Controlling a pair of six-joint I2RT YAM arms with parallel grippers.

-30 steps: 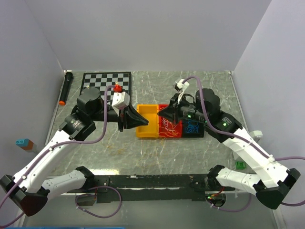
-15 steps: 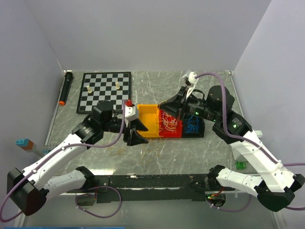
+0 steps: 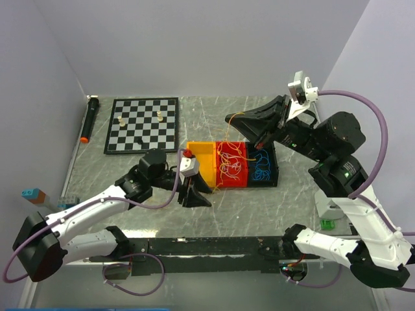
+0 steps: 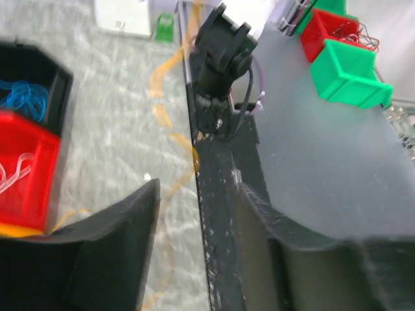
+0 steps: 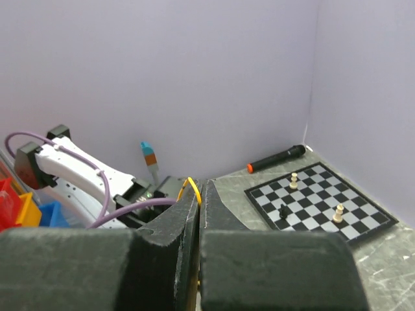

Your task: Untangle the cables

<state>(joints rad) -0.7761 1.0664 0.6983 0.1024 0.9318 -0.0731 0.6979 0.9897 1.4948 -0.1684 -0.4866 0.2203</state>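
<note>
The cables are thin curly strands. White and yellow ones point(image 3: 230, 165) lie in the red bin point(image 3: 231, 182), blue ones point(image 3: 261, 172) in the black bin point(image 3: 275, 170). My right gripper point(image 3: 228, 119) is raised above the bins and shut on a yellow strand point(image 3: 243, 116) that runs down toward the red bin. Its loop point(image 5: 192, 188) sticks out above the closed fingertips. My left gripper point(image 3: 200, 196) hangs above the table in front of the yellow bin point(image 3: 202, 162). Its jaws point(image 4: 198, 194) are apart, with a blurred yellow strand point(image 4: 170, 188) running between them.
A chessboard point(image 3: 144, 124) with a few pieces lies at the back left, with a black marker point(image 3: 88, 120) beside it. A black rail point(image 3: 207, 246) runs along the near edge. A green block point(image 3: 326, 224) lies at the right. Green and red bins point(image 4: 343, 71) stand beyond the rail.
My right gripper has risen and pulled back to the right, drawing the yellow strand out of the red bin. My left gripper has moved from the yellow bin toward the near edge and lower.
</note>
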